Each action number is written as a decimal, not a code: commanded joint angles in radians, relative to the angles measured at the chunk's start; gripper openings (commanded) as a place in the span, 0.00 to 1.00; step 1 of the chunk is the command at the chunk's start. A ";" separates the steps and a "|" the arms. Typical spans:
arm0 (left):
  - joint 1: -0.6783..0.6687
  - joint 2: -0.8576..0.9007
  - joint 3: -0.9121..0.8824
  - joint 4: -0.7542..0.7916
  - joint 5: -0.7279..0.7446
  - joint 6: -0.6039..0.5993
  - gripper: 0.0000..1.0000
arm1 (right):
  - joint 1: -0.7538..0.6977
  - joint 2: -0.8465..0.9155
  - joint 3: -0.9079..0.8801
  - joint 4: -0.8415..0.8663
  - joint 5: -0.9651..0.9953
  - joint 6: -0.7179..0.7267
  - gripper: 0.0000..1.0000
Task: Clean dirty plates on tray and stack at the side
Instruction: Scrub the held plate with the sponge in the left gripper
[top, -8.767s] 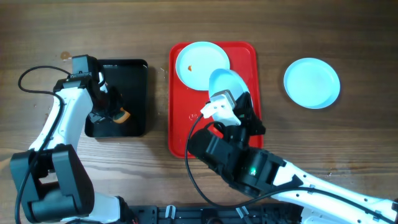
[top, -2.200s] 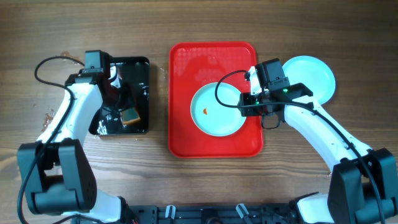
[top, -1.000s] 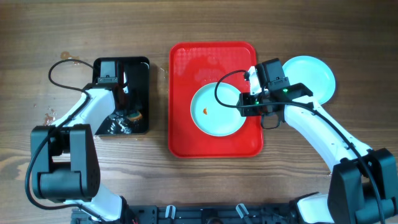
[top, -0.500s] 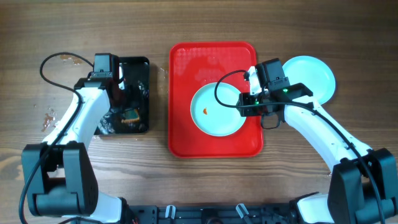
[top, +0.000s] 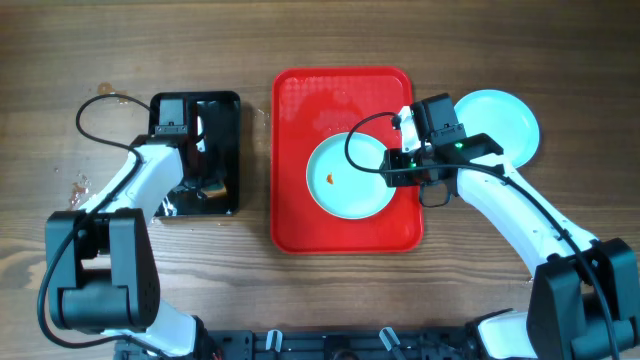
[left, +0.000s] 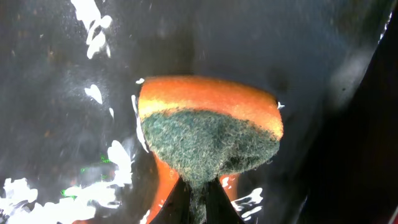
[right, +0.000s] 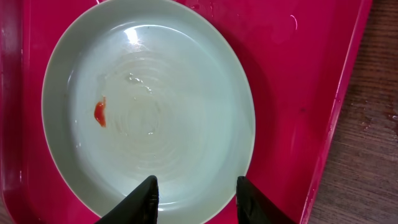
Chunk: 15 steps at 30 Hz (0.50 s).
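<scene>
One sauce-spotted plate lies flat on the red tray, right gripper over its rim with fingers spread and empty, probably to steady it, while the left gripper pinches the sponge in the wet black tray, apparently loading it.

Nothing readable here, honestly. No lettering, brand, number or sign shows up on the red tray, the plate lying in it, the black tray or the sponge. The arms don't carry any legible printing either, and the wooden table is plain with no markings in any of the three views.
</scene>
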<state>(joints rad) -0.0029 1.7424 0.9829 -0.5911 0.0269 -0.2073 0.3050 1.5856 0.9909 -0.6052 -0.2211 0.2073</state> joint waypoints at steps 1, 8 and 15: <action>-0.001 -0.056 0.072 -0.108 -0.001 0.021 0.04 | 0.004 -0.018 0.005 0.012 -0.014 0.003 0.41; -0.045 -0.198 0.232 -0.259 0.081 0.020 0.04 | 0.004 -0.007 -0.002 0.016 0.084 0.004 0.28; -0.128 -0.237 0.239 -0.237 0.151 -0.042 0.04 | 0.004 0.107 -0.002 0.062 0.145 0.005 0.38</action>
<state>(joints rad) -0.0940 1.5143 1.2114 -0.8452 0.0978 -0.2150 0.3050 1.6176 0.9909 -0.5743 -0.1242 0.2108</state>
